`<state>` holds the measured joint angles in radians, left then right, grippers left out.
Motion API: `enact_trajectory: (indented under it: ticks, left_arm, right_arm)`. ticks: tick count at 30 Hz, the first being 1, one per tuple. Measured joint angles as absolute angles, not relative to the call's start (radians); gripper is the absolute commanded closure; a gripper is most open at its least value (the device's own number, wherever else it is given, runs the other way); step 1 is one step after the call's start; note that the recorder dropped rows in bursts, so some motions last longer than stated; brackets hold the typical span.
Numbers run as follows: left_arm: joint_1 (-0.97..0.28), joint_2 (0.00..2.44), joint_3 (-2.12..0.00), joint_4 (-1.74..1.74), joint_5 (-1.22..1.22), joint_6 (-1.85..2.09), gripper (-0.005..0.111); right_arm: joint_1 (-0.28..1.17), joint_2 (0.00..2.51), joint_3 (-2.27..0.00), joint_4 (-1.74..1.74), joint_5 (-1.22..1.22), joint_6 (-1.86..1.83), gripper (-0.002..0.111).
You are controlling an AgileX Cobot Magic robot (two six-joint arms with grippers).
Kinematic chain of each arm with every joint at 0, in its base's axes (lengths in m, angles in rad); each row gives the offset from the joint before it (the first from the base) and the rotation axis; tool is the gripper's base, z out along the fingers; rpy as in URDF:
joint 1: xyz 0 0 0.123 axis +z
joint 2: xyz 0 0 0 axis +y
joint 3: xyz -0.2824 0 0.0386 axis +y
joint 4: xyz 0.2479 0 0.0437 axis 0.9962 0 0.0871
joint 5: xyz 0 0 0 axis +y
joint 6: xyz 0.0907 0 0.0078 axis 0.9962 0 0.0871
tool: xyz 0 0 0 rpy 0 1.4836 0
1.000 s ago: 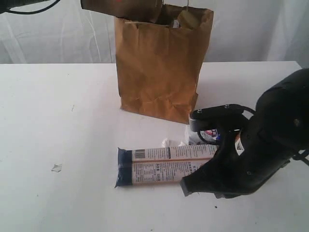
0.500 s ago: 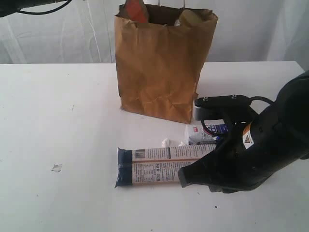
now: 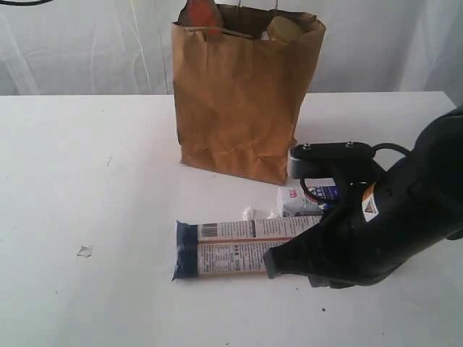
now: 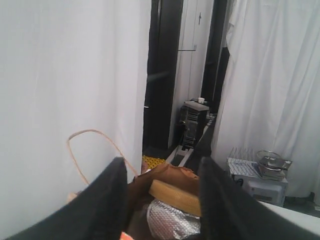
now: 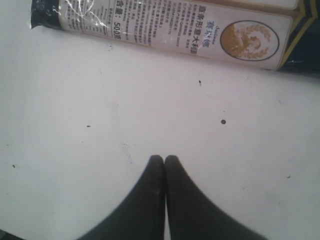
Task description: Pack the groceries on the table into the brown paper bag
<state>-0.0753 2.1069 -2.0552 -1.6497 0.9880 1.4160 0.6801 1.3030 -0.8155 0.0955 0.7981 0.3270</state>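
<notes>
Spanning frame: white table (image 3: 108,217), specks (image 5: 223,121); white curtains (image 3: 72,50) behind.

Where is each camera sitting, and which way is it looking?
Exterior view: off the arms, above table height, facing the brown paper bag and long packet; the right arm shows.
Left wrist view: above the bag's open top, looking across it at curtains; the open left gripper shows.
Right wrist view: looking down at the table; the shut right gripper shows.
Shared: exterior and right wrist views both show the long packet.
</notes>
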Motion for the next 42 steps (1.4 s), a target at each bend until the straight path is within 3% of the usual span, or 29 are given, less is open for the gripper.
enact_trajectory:
  ticks: [5,13,21,26,32,37,42]
  left_arm:
    - [-0.001,2.083,-2.059,-1.650,1.036,1.328,0.106]
    - [0.046,1.992,-2.059,-1.377,1.018,1.135,0.107]
    - [0.046,1.882,-2.059,-0.824,0.927,0.550,0.107]
    - [0.046,1.815,-2.059,-0.501,0.956,0.198,0.107]
    - [0.046,1.744,-2.054,-0.265,1.037,0.087,0.107]
    - [0.046,1.628,-1.951,-0.183,1.008,0.077,0.107]
    - [0.046,1.450,-1.713,-0.170,0.858,0.080,0.107]
  right_arm:
    - [0.680,1.303,-0.816,0.096,0.752,0.293,0.108]
    - [0.680,1.297,-0.816,0.097,0.727,0.232,0.108]
    - [0.680,1.207,-0.816,0.099,0.732,0.170,0.108]
    - [0.680,1.134,-0.816,0.099,0.735,0.136,0.108]
    - [0.680,1.100,-0.816,0.094,0.788,0.060,0.108]
    - [0.680,1.100,-0.797,0.056,0.806,0.016,0.108]
    - [0.680,1.100,-0.730,0.022,0.794,0.012,0.108]
